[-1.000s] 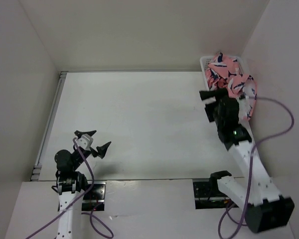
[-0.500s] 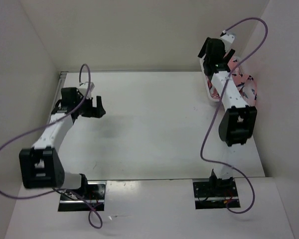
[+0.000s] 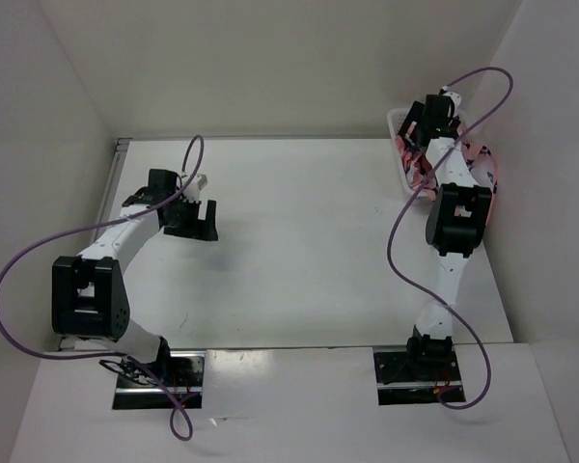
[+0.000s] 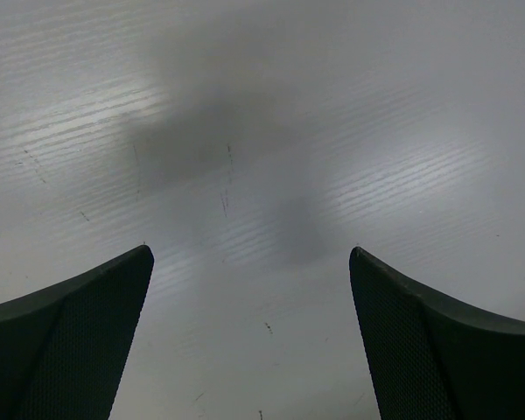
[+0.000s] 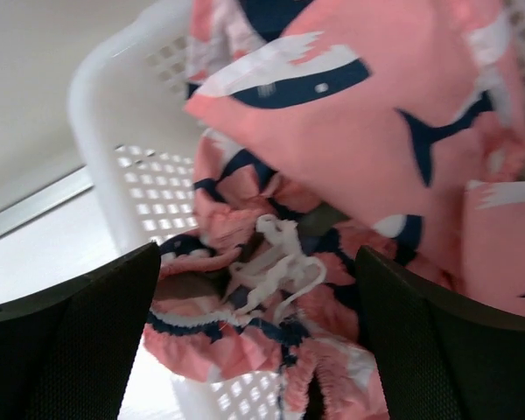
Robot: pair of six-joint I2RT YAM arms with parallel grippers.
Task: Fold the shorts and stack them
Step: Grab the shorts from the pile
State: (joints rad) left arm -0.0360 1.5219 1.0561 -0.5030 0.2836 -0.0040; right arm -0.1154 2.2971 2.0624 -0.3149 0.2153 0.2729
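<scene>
The right arm reached far right, the right gripper (image 5: 255,262) spread wide over the shorts (image 5: 350,122) heaped in the basket (image 5: 101,105); the left gripper (image 4: 249,262), also wide, hung over the table (image 3: 299,251), slightly right and nearer than half a second before.

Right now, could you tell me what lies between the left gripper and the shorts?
The top view shows bare white tabletop, then the mesh basket's wall around the shorts.

The shorts (image 5: 359,131) are soft cloth, the basket (image 5: 144,188) smooth perforated plastic, the table (image 4: 262,131) scuffed.
</scene>
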